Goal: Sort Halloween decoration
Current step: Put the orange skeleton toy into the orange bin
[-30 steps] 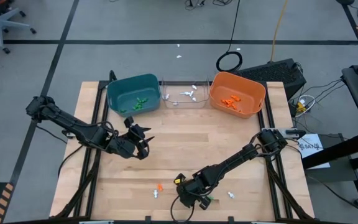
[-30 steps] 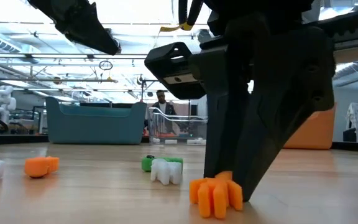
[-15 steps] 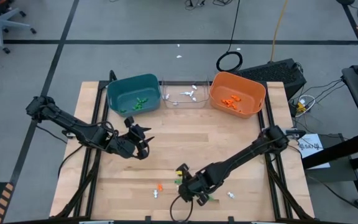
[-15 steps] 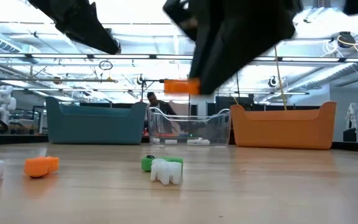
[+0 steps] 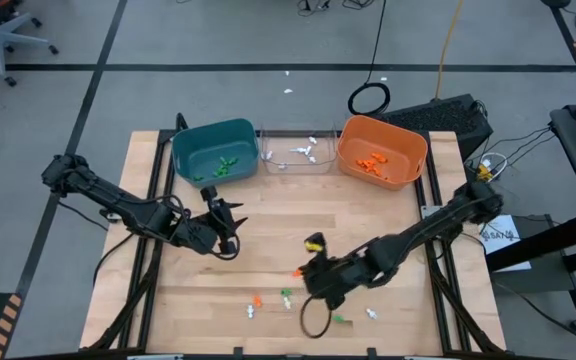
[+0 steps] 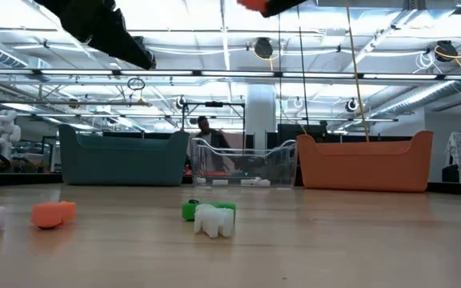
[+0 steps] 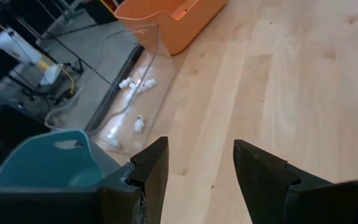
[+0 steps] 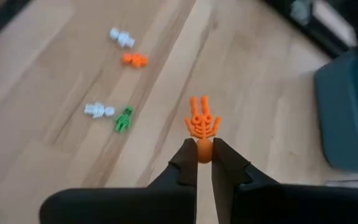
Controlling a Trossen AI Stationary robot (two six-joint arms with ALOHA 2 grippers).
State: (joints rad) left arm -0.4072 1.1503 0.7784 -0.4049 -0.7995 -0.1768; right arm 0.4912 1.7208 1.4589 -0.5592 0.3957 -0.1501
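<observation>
Right gripper (image 8: 204, 163), frame centre: fingers pinched on a tiny orange plastic skeleton trinket (image 8: 202, 123), lifted. Next: carry to the orange plastic bin (image 5: 382, 150), upper right. Left gripper (image 7: 197, 168) fingers parted, empty.

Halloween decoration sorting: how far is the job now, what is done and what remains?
Partly done. Green pieces lie in the teal bin, white ones in the clear bin, orange ones in the orange bin. In hand: the right gripper is shut on an orange skeleton, lifted above the table. The left gripper hangs open and empty. A few loose trinkets remain near the front edge.
</observation>
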